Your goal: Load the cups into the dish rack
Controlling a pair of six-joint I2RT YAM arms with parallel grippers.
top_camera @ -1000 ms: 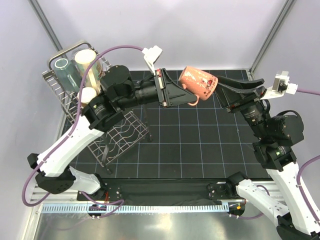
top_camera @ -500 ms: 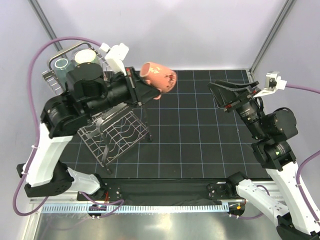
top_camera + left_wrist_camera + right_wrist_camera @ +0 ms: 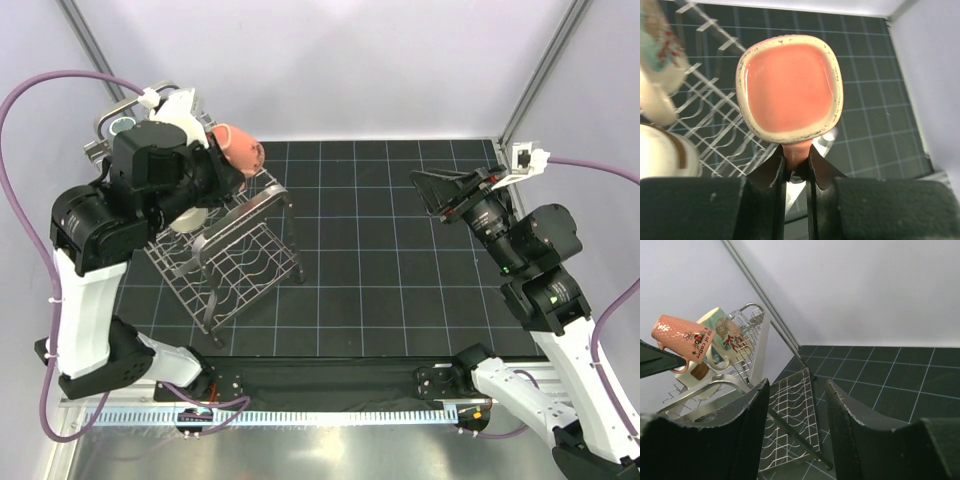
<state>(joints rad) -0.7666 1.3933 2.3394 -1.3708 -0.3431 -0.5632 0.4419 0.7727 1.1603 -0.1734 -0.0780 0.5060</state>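
Observation:
My left gripper (image 3: 222,165) is shut on the handle of the salmon-pink mug (image 3: 238,148) and holds it tilted in the air over the upper part of the silver wire dish rack (image 3: 243,262). In the left wrist view the mug's base faces the camera, with its handle pinched in my left gripper (image 3: 796,161). The cream mug with red-brown print (image 3: 722,331), a small brown-based cup (image 3: 700,371) and the rim of the grey-teal tumbler (image 3: 123,126) are in the rack. My right gripper (image 3: 432,186) is open and empty over the mat. I cannot make out the clear glass.
The rack stands at the left on a black gridded mat (image 3: 400,270) and its lower wire section (image 3: 792,412) holds no cups. Thick tubular handles (image 3: 268,202) rise from the rack. Pale walls and metal frame posts (image 3: 535,75) close in the back.
My left arm has swung the salmon-pink mug from the middle of the mat to the left, over the rack. My right gripper has drawn back slightly, open and empty.

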